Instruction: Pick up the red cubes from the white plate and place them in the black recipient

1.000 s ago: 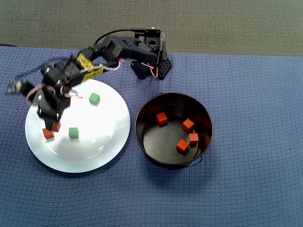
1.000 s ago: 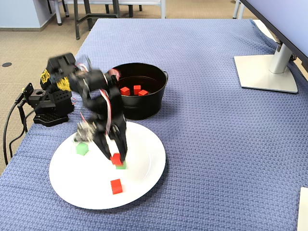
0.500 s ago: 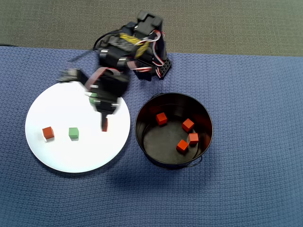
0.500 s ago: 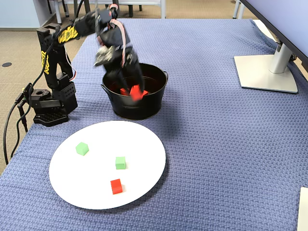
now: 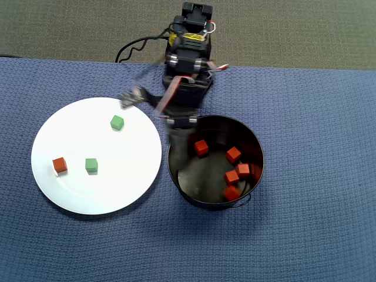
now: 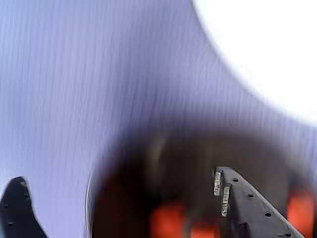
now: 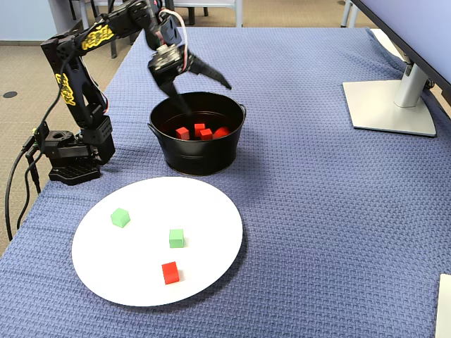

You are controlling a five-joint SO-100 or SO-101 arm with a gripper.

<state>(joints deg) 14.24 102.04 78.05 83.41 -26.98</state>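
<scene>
One red cube [image 5: 59, 165] [image 7: 170, 272] lies near the left edge of the white plate [image 5: 123, 176] [image 7: 208, 225]. Several more red cubes [image 5: 233, 154] [image 7: 199, 129] sit inside the black recipient [image 5: 176, 170] [image 7: 201, 158], to the right of the plate in the overhead view. My gripper [image 5: 154, 120] [image 7: 201, 88] hangs over the recipient's rim on the plate side, jaws spread wide and holding nothing. The wrist view is blurred: my gripper [image 6: 119, 176] is open above the dark recipient [image 6: 148, 188], with orange-red blurs [image 6: 168, 223] below.
Two green cubes [image 5: 117, 122] [image 5: 91, 165] lie on the plate. The arm's base [image 7: 70, 158] stands at the blue cloth's edge behind the plate. A monitor foot [image 7: 391, 105] sits far right in the fixed view.
My gripper lifted a red cube off the plate, swung across to the black recipient and opened. The cube now lies in the recipient; one red cube stays on the plate.
</scene>
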